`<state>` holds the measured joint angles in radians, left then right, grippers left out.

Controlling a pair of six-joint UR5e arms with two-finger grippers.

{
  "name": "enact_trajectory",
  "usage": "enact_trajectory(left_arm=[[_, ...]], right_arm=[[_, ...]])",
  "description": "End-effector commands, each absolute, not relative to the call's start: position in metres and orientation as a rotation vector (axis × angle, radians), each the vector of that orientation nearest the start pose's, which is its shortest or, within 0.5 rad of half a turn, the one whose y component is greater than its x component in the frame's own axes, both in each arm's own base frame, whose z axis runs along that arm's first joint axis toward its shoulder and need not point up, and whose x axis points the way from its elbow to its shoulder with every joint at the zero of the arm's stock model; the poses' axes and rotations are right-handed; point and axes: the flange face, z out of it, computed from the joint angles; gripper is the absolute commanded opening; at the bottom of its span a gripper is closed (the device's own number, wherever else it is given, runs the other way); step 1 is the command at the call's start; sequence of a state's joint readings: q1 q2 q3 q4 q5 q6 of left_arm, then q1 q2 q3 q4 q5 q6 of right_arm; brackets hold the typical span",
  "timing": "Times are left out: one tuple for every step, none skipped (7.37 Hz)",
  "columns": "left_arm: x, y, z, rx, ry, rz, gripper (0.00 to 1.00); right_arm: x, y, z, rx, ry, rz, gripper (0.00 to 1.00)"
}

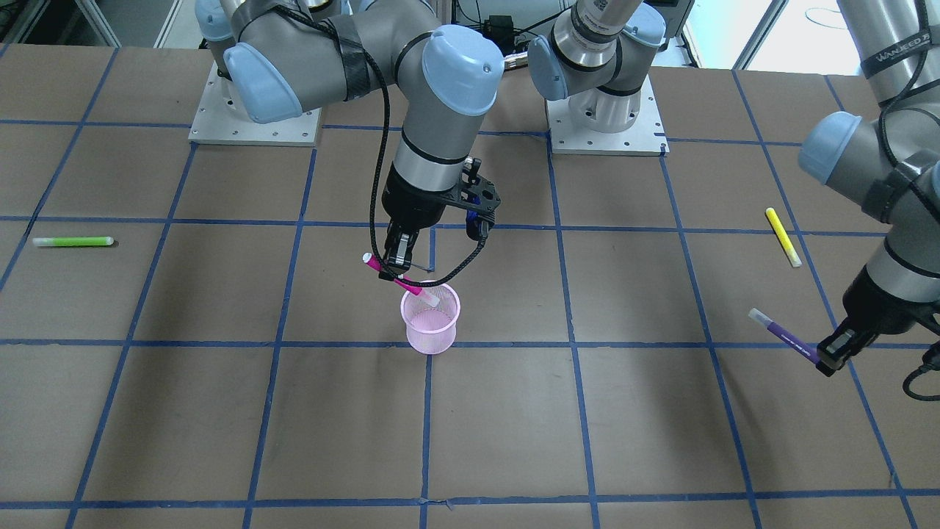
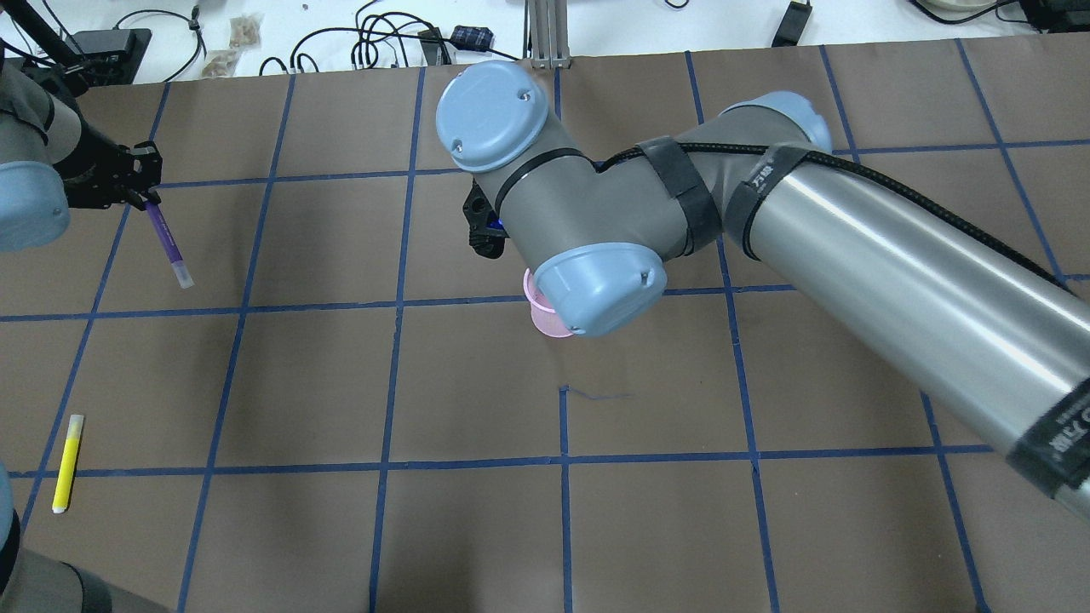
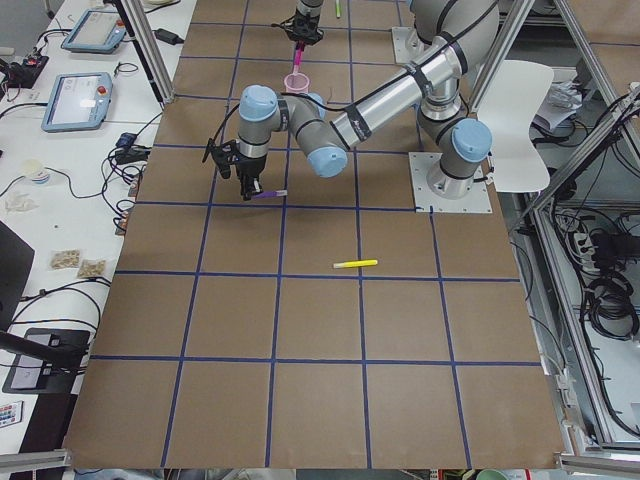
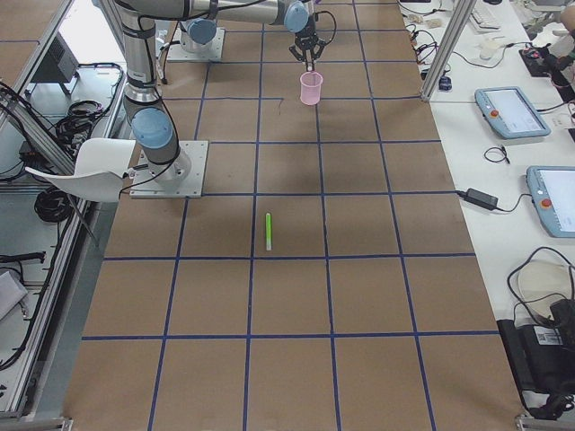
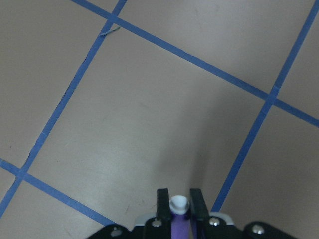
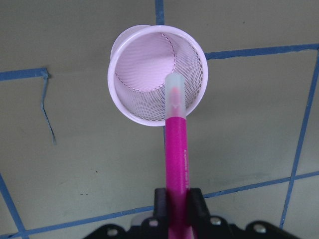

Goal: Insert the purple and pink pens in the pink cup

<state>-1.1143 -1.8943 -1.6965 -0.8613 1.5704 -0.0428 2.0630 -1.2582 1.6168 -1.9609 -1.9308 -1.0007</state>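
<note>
Cup [image 1: 430,327]: pink wire mesh, round, tapering to the base, upright with its mouth up, on the middle of the counter [image 1: 514,426]. The counter is matte brown with a blue tape grid.

Pink pen [image 1: 402,281]: smooth magenta barrel with a frosted pale cap. The right jaws pinch it toward its back end. Its long axis is tilted, cap end low and aimed at the cup. The cap tip sits at the rim over the mouth; can't tell if it dips inside.

Purple pen [image 1: 782,334]: slim purple barrel with a pale cap. The left jaws are clamped on one end. Its axis runs out sideways from the jaws, cap end away from them. It is at the robot's left end of the counter, well apart from the cup.

Yellow pen [image 1: 783,236] lies flat near the left arm. Green pen [image 1: 73,241] lies flat at the far right end.
</note>
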Motion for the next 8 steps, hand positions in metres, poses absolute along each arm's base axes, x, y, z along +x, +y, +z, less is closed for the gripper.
enact_trajectory(left_arm=[[0.147, -0.601, 0.327, -0.751, 2.977, -0.358, 0.00], [0.147, -0.600, 0.325, -0.750, 2.981, -0.340, 0.00], [0.148, -0.599, 0.324, -0.746, 2.961, -0.328, 0.00], [0.147, -0.599, 0.319, -0.739, 2.959, -0.309, 0.00], [0.146, -0.600, 0.316, -0.738, 2.964, -0.301, 0.00], [0.147, -0.603, 0.304, -0.755, 2.970, -0.281, 0.00], [0.137, -0.608, 0.320, -0.761, 2.957, -0.326, 0.00], [0.115, -0.609, 0.338, -0.724, 2.960, -0.372, 0.00]], right_arm=[[0.376, -0.484, 0.320, -2.389, 2.573, 0.163, 0.00], [0.379, -0.488, 0.301, -2.395, 2.555, 0.232, 0.00], [0.381, -0.489, 0.294, -2.398, 2.547, 0.244, 0.00], [0.382, -0.490, 0.290, -2.409, 2.531, 0.245, 0.06], [0.383, -0.492, 0.283, -2.417, 2.514, 0.267, 0.67], [0.384, -0.494, 0.289, -2.416, 2.522, 0.248, 0.80], [0.384, -0.497, 0.303, -2.406, 2.533, 0.212, 0.84], [0.370, -0.501, 0.345, -2.379, 2.583, 0.113, 0.83]])
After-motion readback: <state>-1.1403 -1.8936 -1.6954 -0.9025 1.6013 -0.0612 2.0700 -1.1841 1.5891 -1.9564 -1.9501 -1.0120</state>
